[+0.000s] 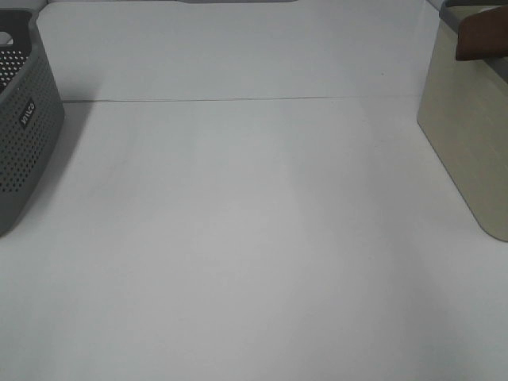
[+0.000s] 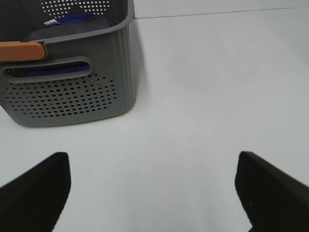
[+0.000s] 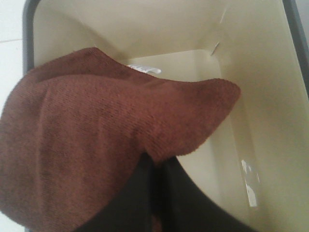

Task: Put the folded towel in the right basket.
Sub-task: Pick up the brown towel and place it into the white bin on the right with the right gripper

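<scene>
right tool (image 3: 157,193) clenched on towel (image 3: 96,145) | towel hung directly over right basket (image 3: 260,121) mouth | left tool (image 2: 152,191) released, well apart

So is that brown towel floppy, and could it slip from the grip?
Probably floppy: the brown towel hangs in soft folds from the right gripper. Its fuzzy weave likely grips well, so slipping seems unlikely. It looks light, and should drop limply into the beige basket.
</scene>
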Robot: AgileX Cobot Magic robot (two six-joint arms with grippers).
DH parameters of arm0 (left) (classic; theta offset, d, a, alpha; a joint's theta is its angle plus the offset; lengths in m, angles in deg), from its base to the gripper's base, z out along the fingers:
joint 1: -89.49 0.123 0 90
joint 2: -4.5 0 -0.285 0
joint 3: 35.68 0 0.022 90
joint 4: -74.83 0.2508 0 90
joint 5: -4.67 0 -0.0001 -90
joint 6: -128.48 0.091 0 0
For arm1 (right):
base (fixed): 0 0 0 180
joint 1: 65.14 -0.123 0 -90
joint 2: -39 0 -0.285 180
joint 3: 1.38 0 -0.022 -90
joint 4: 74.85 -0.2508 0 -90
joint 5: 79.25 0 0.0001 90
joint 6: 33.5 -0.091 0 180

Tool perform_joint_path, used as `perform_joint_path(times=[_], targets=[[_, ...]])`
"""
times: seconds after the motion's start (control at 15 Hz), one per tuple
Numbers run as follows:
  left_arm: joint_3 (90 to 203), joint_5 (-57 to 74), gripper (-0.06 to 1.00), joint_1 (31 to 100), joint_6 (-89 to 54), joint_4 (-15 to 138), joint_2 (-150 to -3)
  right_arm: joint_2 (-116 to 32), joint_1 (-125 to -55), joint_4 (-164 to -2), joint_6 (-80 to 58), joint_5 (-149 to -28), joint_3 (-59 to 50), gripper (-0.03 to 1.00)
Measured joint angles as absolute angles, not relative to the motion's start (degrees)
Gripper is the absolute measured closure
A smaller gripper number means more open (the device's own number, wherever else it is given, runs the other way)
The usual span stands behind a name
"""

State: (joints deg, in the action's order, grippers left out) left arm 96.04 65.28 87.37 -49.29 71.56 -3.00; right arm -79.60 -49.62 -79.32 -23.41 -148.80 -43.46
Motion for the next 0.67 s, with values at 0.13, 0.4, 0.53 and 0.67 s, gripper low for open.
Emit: perform_joint_path(times=[0.13, 0.4, 0.53, 0.67], targets=[[96.0, 65.3, 0.07, 87.4, -49.3, 71.6, -3.0, -82.0, -49.4, -79.0, -24.3, -148.8, -43.5, 0.91], [96.0, 65.3, 0.07, 87.4, -49.3, 71.6, -3.0, -86.1, -49.4, -76.6, -24.5, -148.8, -43.5, 0.6], [96.0, 65.3, 0.07, 87.4, -49.3, 71.6, -3.0, -86.5, -49.4, -74.4, -26.1, -148.8, -43.5, 0.48], [96.0, 65.3, 0.07, 87.4, -49.3, 71.6, -3.0, -86.5, -49.4, -73.8, -28.3, -148.8, -43.5, 0.34]])
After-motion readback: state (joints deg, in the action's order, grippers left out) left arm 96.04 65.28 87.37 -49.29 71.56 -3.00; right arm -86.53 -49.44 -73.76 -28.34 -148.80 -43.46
